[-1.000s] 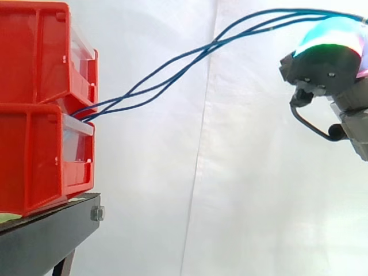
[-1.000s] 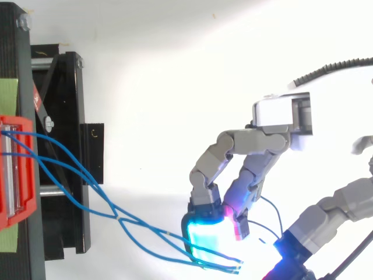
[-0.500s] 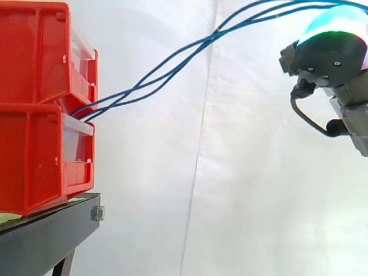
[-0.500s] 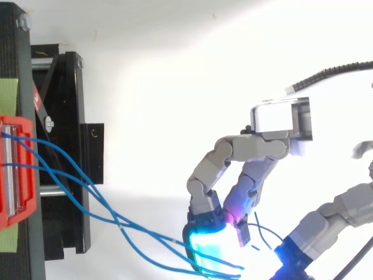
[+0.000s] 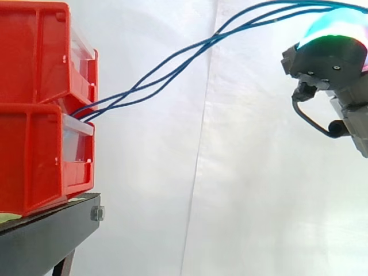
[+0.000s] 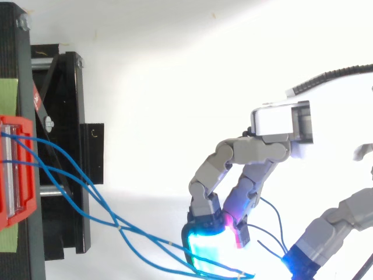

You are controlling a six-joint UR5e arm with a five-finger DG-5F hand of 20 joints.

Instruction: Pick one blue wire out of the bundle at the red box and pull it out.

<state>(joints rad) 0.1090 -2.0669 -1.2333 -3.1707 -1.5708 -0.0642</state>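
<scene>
Two red bins are stacked at the left, the upper bin (image 5: 34, 52) on the lower bin (image 5: 34, 155). A bundle of three blue wires (image 5: 172, 60) comes out between them and climbs to the upper right, crossing on the way. My hand (image 5: 330, 54) holds their far ends high at the right edge, its cyan and green pad lit on top. From above, the hand (image 6: 245, 175) has its fingers curled, and the blue wires (image 6: 134, 239) run from the red box (image 6: 14, 169) to a glowing cyan fingertip (image 6: 207, 245). Loose wire ends stick out behind the fingers.
The bins stand on a black stand (image 5: 46, 241) with a bolt at its front corner. The stand's frame (image 6: 64, 146) juts out below the box. A white curtain (image 5: 241, 172) hangs behind, with open air between the bins and the hand.
The hand has stayed almost in place, with the wires much as they were. In the last half second it barely moved.
</scene>
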